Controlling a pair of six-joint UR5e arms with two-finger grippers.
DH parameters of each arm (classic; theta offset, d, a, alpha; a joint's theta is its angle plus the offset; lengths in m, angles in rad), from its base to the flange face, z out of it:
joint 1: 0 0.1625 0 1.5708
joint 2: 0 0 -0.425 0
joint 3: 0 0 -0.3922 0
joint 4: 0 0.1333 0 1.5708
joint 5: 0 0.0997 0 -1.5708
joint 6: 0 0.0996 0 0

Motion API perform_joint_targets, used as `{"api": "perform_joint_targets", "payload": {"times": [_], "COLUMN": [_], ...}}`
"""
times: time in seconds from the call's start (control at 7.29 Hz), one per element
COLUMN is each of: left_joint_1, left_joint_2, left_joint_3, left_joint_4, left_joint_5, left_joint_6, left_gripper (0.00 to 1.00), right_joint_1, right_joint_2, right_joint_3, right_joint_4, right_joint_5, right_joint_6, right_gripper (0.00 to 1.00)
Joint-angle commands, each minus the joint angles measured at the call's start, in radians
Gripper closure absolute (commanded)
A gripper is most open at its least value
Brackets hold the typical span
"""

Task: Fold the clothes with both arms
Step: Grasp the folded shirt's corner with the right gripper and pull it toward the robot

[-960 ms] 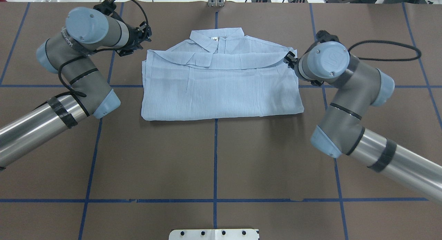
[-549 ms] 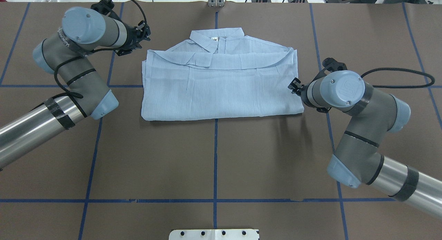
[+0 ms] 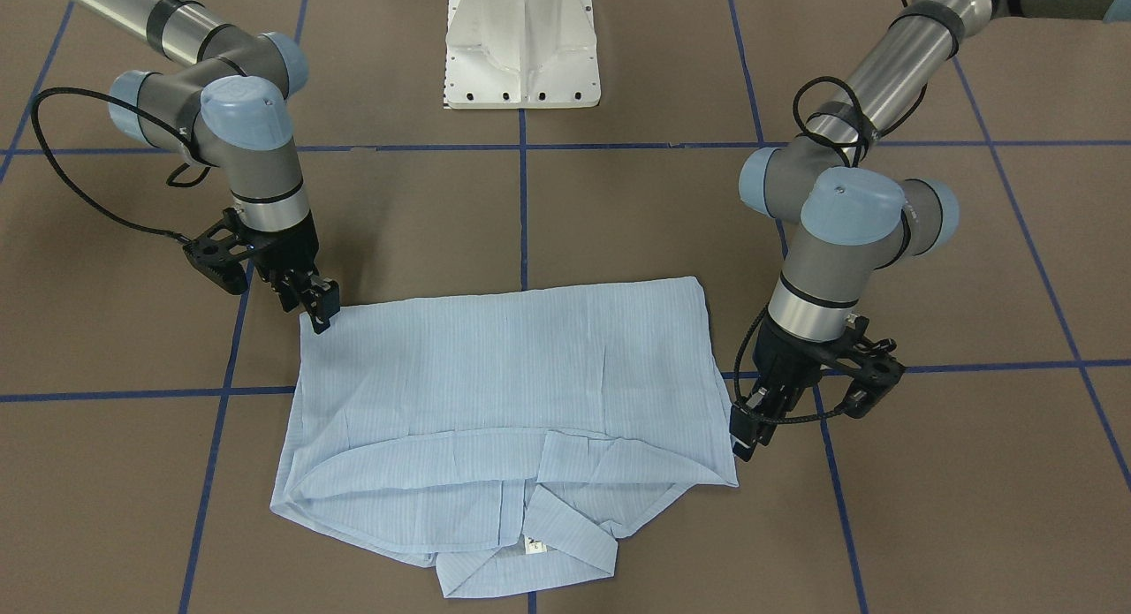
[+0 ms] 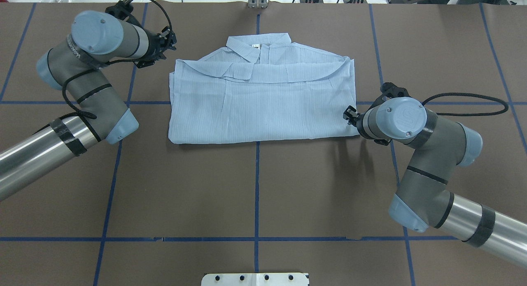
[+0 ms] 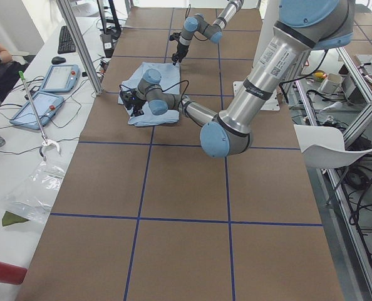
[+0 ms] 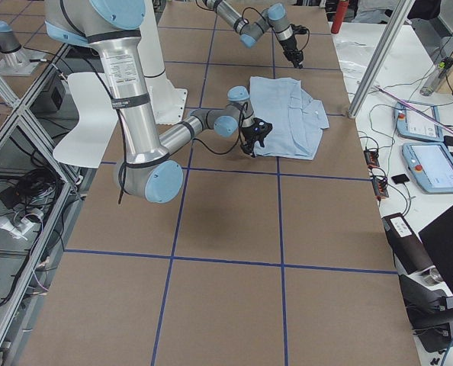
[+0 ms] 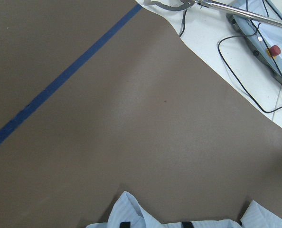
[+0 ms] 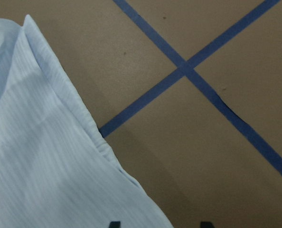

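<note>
The brown bench (image 4: 255, 187), marked off by blue tape lines (image 4: 108, 183), carries everything. The left arm (image 4: 82, 84) and the right arm (image 4: 424, 154) reach in from either side, elbows bent, wrists turned toward the cloth. Between them the light-blue shirt (image 4: 263, 109) lies flat in the middle of the bench's far half, folded into a wide rectangle, its collar end pointing away from the robot and a curved band of cloth folded across below the collar. The right gripper (image 3: 322, 318) is down at the shirt's corner nearest the robot on that side, touching the cloth; its wrist view shows the two dark fingertips set apart with the shirt's edge running between them. The left gripper (image 3: 740, 439) points down just beside the shirt's side edge near the far corner; its wrist view shows pale cloth at the fingertips, but whether they are apart or pressed on it I cannot tell. The pointed collar (image 4: 255, 45) lies open, with a small white label (image 3: 533, 548) at the neck
</note>
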Motion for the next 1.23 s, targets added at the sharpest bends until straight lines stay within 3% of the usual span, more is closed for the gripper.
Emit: {"api": "perform_joint_targets", "payload": {"times": [0.0, 0.27, 0.41, 0.55, 0.69, 0.82, 0.96, 1.1], "left_joint_1": [-0.002, 0.000, -0.002, -0.002, -0.002, 0.000, 0.002, 0.005], "left_joint_2": [0.009, 0.009, 0.011, 0.012, 0.018, 0.022, 0.034, 0.041], "left_joint_3": [-0.007, -0.009, -0.010, -0.024, -0.039, -0.076, -0.117, -0.159], "left_joint_4": [0.000, 0.000, 0.000, 0.002, 0.002, 0.005, 0.006, 0.018], "left_joint_5": [0.001, 0.001, 0.001, -0.001, -0.005, -0.012, -0.015, -0.050], "left_joint_6": [0.000, 0.000, 0.000, 0.000, 0.000, 0.000, 0.000, -0.003], "left_gripper": [0.54, 0.54, 0.54, 0.54, 0.54, 0.54, 0.54, 0.54], "right_joint_1": [-0.001, 0.003, 0.005, 0.002, -0.047, -0.146, -0.247, -0.306], "right_joint_2": [-0.001, -0.006, -0.037, -0.124, -0.219, -0.248, -0.249, -0.249], "right_joint_3": [-0.004, 0.021, 0.074, 0.188, 0.329, 0.461, 0.545, 0.592], "right_joint_4": [-0.001, -0.001, -0.011, -0.016, -0.074, -0.199, -0.331, -0.410], "right_joint_5": [0.004, 0.020, 0.042, 0.065, 0.113, 0.139, 0.168, 0.275], "right_joint_6": [0.001, -0.001, -0.001, 0.001, 0.002, 0.072, 0.146, 0.152], "right_gripper": [0.95, 1.00, 1.00, 1.00, 1.00, 1.00, 1.00, 1.00]}}
